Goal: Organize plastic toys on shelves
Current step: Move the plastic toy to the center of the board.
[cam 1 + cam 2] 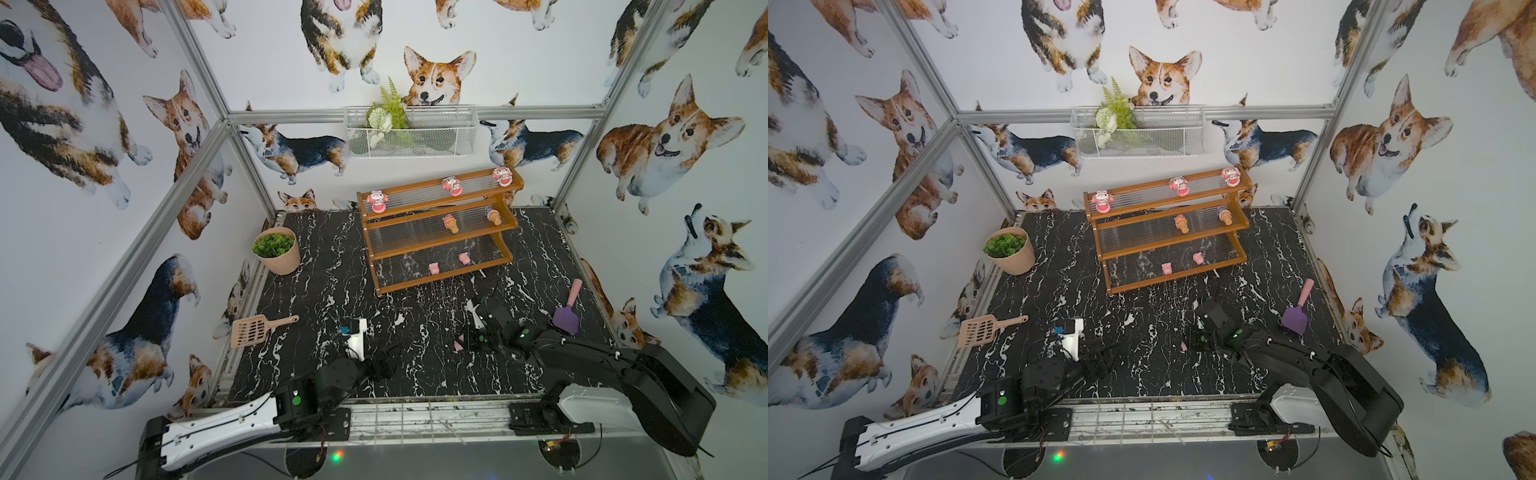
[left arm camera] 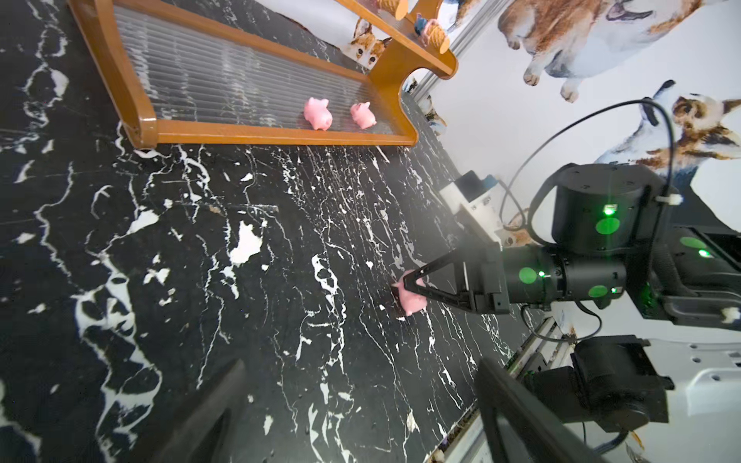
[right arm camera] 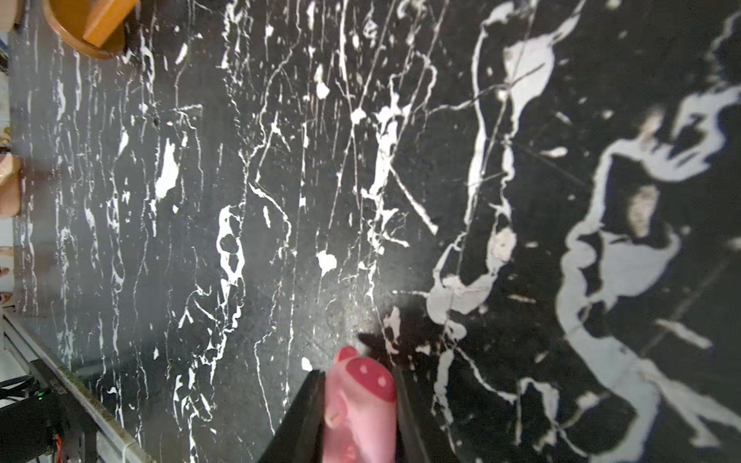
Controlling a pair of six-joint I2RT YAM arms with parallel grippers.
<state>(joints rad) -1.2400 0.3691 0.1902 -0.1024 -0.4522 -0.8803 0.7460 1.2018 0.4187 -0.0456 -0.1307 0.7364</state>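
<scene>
Where the two fingers of the right claw (image 3: 356, 373) draw narrow, a pink pig (image 3: 357, 417) sits pinched between them, one finger pressed on each flank and its snout poking past the tips. In both top views this claw (image 1: 464, 343) holds the pig (image 1: 458, 345) low over the tabletop (image 1: 332, 291), right of the middle and nearer the near edge than the far one; whether the pig touches the surface I cannot tell. The left claw (image 1: 386, 362) stands wide with nothing between its fingers, close to the near edge and apart from the pig. Toward the far edge stand the shelves (image 1: 442, 277), well apart from the right claw. The bottom tier carries a second pig (image 1: 434, 268) and a third pig (image 1: 464, 258). The middle tier carries a cone (image 1: 451, 223) and another cone (image 1: 493, 216). The top tier carries a doll (image 1: 377, 201) at one end, a second doll (image 1: 452, 185) near the middle and a third doll (image 1: 503, 176) at the other end.
</scene>
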